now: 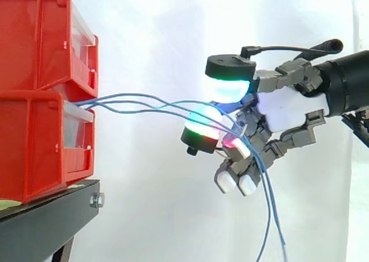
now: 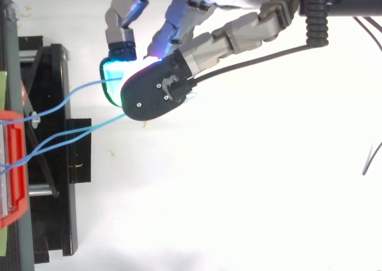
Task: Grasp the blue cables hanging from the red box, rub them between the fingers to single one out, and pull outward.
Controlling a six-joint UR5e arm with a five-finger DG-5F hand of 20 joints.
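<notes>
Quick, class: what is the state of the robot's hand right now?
The hand is shut on the blue cables, pinching them where they pass through it.

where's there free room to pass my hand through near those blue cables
Free: under the blue cables, between the black stand and the hand; also above them, beside the upper red bin. Crowded: at the hand, where the cables are pinched and trail down.

robot hand point(image 1: 288, 109) | reaching left | fingers point(image 1: 260, 148) curled | pads point(image 1: 229, 86) pinching
</notes>
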